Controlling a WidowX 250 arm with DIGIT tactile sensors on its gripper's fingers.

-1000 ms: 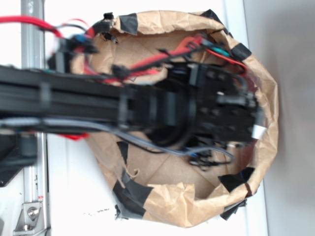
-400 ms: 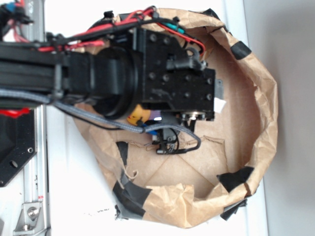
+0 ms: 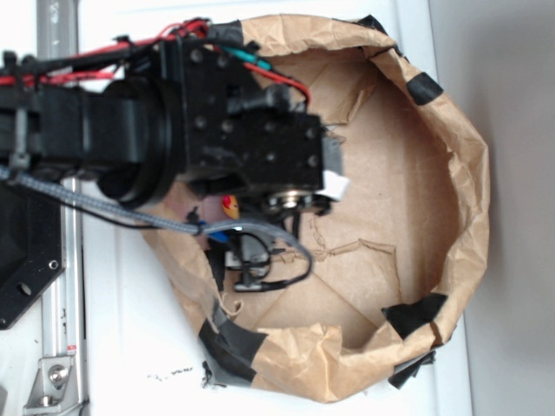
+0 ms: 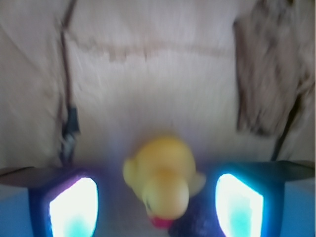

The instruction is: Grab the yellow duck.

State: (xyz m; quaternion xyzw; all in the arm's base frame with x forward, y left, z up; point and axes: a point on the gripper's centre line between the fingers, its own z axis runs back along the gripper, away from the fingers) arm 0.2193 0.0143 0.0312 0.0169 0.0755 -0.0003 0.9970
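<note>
Yellow and blurred, the duck (image 4: 163, 182) sat on the brown paper floor between the two glowing fingers (image 4: 74, 207) of the pincer (image 4: 157, 210), which stood spread with a gap on either side of it. From outside, only a sliver of the toy showed beneath the black arm (image 3: 130, 130), inside the taped paper bag (image 3: 468, 217) on the white desk (image 3: 130, 347).

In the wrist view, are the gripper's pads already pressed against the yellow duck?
No: the yellow duck sits between the two glowing pads of the gripper, with a visible gap on each side.
</note>
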